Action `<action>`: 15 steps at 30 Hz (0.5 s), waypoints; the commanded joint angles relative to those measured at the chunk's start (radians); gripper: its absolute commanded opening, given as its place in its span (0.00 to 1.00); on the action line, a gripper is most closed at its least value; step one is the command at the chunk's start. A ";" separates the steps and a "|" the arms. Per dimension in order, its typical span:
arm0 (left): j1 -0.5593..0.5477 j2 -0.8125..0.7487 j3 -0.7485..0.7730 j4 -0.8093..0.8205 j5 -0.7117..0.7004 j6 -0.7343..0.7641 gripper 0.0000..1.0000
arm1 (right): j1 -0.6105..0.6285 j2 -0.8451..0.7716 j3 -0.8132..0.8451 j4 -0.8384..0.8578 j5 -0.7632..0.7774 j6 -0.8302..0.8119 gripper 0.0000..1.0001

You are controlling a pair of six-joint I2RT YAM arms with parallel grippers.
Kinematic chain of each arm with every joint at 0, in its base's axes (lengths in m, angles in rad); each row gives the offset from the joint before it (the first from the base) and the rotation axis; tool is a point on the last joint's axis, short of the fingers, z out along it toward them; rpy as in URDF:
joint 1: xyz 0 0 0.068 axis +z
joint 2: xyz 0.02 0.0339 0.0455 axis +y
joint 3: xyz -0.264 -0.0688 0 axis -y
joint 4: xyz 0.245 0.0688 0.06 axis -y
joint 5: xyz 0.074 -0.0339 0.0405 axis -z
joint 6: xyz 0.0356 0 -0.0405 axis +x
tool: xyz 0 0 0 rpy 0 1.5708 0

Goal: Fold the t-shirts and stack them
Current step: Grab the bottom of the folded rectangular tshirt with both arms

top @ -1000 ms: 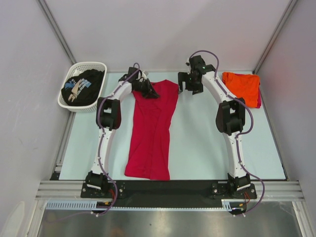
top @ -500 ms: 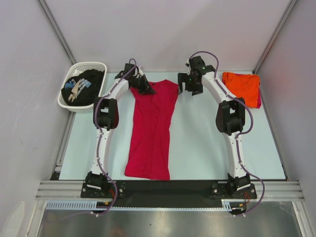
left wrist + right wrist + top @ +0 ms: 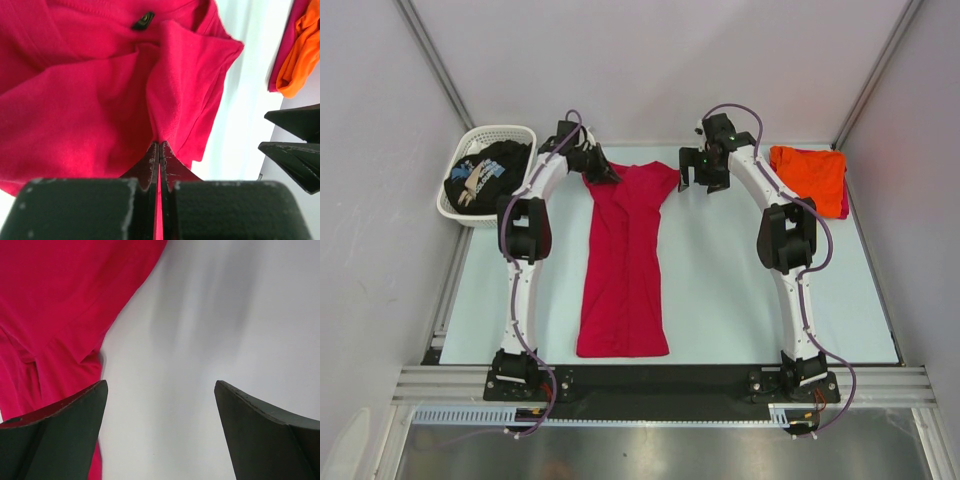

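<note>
The crimson-red t-shirt [image 3: 625,260] lies lengthwise on the table, collar at the far end. My left gripper [image 3: 603,172] is shut on a pinch of red cloth [image 3: 170,100] at the shirt's far left shoulder. My right gripper [image 3: 698,172] is open and empty just right of the shirt's far right sleeve; red cloth [image 3: 65,305] shows left of its fingers. The folded orange t-shirt [image 3: 810,175] lies at the far right, over another red piece [image 3: 844,205]. The black printed t-shirt [image 3: 485,175] is bunched in the basket.
The white lattice basket [image 3: 510,134] stands at the far left, off the mat's corner. Metal frame posts rise at both far corners. A black rail [image 3: 660,380] runs along the near edge between the arm bases.
My left gripper has pulled the shirt's far left shoulder to the left and farther back. The shirt has straightened and narrowed. The right arm has barely moved.
</note>
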 commanded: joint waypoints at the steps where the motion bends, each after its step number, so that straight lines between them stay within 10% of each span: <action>1: 0.005 0.003 -0.003 -0.031 0.029 0.020 0.04 | 0.010 -0.043 0.003 0.020 -0.014 -0.004 0.94; 2: 0.005 0.012 0.000 -0.040 0.034 0.018 0.12 | 0.013 -0.042 0.005 0.023 -0.013 -0.001 0.94; 5: 0.001 0.002 -0.006 -0.045 0.046 0.041 0.99 | 0.016 -0.033 0.000 0.039 -0.013 0.001 0.94; 15: 0.057 -0.109 -0.009 0.032 -0.038 0.031 1.00 | 0.011 0.099 0.110 0.158 -0.057 0.104 0.94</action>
